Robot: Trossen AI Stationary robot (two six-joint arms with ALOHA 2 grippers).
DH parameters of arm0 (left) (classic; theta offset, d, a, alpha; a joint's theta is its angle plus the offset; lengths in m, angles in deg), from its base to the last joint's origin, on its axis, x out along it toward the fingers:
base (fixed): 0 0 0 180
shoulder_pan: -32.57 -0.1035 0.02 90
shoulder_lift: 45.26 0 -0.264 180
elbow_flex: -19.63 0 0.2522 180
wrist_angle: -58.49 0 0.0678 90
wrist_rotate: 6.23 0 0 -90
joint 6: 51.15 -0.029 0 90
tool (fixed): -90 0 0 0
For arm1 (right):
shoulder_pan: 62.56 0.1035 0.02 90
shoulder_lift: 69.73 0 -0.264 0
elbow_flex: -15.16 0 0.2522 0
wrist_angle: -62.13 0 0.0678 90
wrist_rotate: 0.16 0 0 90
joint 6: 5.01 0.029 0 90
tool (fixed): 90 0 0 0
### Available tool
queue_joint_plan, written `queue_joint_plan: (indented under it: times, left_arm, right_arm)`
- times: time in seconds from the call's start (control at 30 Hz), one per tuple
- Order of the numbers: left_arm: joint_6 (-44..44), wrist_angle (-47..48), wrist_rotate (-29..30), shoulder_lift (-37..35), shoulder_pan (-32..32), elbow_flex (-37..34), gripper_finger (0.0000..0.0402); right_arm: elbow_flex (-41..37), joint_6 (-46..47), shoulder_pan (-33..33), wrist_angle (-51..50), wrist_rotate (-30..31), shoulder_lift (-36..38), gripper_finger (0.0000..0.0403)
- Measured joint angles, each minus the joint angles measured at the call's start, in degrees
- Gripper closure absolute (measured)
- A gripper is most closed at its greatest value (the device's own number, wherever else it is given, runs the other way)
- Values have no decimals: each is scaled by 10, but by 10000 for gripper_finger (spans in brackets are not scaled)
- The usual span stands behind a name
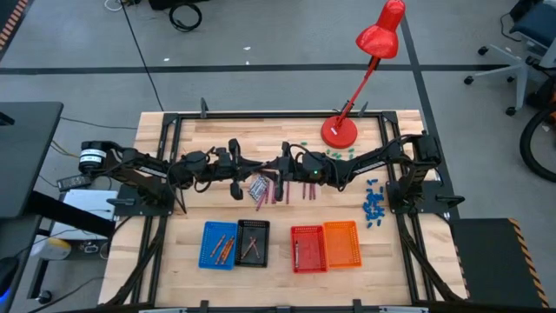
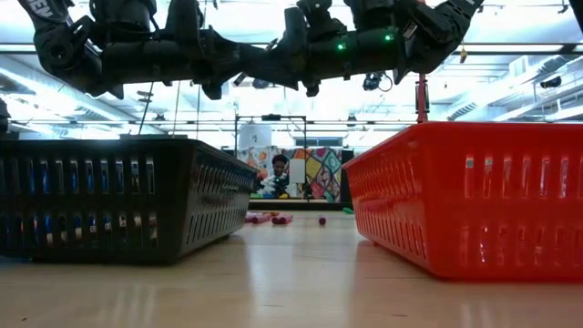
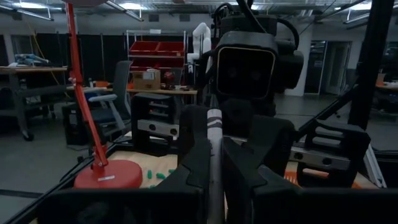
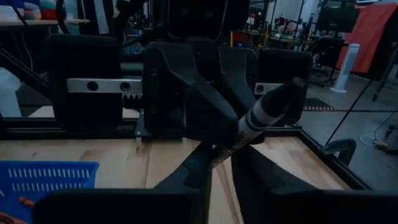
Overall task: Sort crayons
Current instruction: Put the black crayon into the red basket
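Note:
Several grey-white and purple crayons (image 1: 263, 189) lie loose on the wood at mid table; they also show far off in the low view (image 2: 270, 219). My two grippers meet nose to nose above them, the left gripper (image 1: 258, 170) beside the right gripper (image 1: 281, 167). In the left wrist view my left gripper (image 3: 214, 163) is shut on a grey-white crayon (image 3: 214, 134). In the right wrist view my right gripper (image 4: 222, 158) is shut on a grey-white crayon (image 4: 264, 115). Whether both hold the same crayon, I cannot tell. My left gripper pinches the grey-white crayon's shaft (image 3: 214, 155) between its two fingers. The crayon lies along the fingers, and its rounded end (image 3: 214, 114) sticks out past them toward the right arm. It is lifted clear of the table. My right gripper pinches the grey-white crayon by its near end (image 4: 229, 149) between its two fingers. The crayon slants away from the fingers, its other end (image 4: 291, 92) before the left arm's gripper. It is lifted clear of the table.
Four baskets stand in a row near the front edge: blue (image 1: 219, 244), black (image 1: 253, 242), red (image 1: 307, 249), orange (image 1: 341, 243). Small blue chunks (image 1: 373, 206) lie at the right, green bits (image 1: 340, 153) by the red lamp's base (image 1: 339, 131) at the far side.

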Motion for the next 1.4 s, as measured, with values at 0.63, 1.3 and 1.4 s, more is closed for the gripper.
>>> queue_joint_plan:
  times: [0.63, 1.3, 1.4]
  left_arm:
    - [9, 23, -13, 1, 1, 1, 262]
    - [-45, 63, -26, -5, 0, 0, 201]
    - [-54, 76, -26, -8, 0, 0, 201]
  right_arm:
    - [0, -3, 0, -11, 20, 0, 364]
    - [1, 18, 32, -62, 61, 0, 364]
    - [1, 23, 36, -83, 76, 3, 364]
